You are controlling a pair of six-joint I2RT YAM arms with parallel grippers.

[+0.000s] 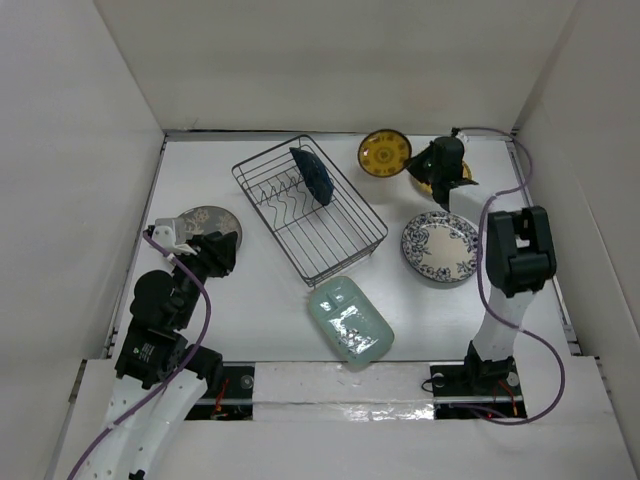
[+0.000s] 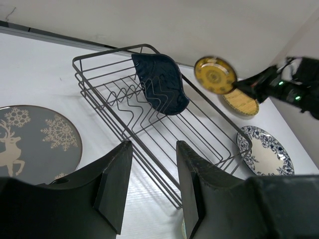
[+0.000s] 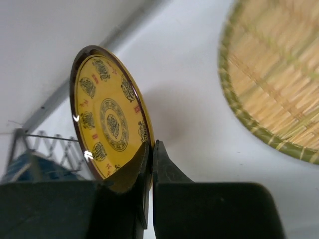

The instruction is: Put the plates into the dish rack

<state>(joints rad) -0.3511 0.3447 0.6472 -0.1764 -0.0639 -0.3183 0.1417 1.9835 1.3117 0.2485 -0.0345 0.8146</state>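
My right gripper (image 3: 151, 144) is shut on the lower rim of a yellow round plate (image 3: 109, 112), which is held tilted in the air above the back of the table (image 1: 385, 153). The wire dish rack (image 1: 273, 226) lies mid-table, with a dark blue leaf-shaped plate (image 1: 312, 175) upright in its tines. My left gripper (image 2: 153, 144) is open and holds nothing, hovering between the rack's near corner and a grey plate with a deer and snowflakes (image 2: 35, 139). A blue-and-white patterned plate (image 1: 441, 247) and a pale green glass dish (image 1: 349, 321) lie flat.
A woven straw-coloured round plate (image 3: 279, 74) lies on the table just right of the held plate, partly under my right arm (image 1: 445, 180). White walls close the table at the back and both sides.
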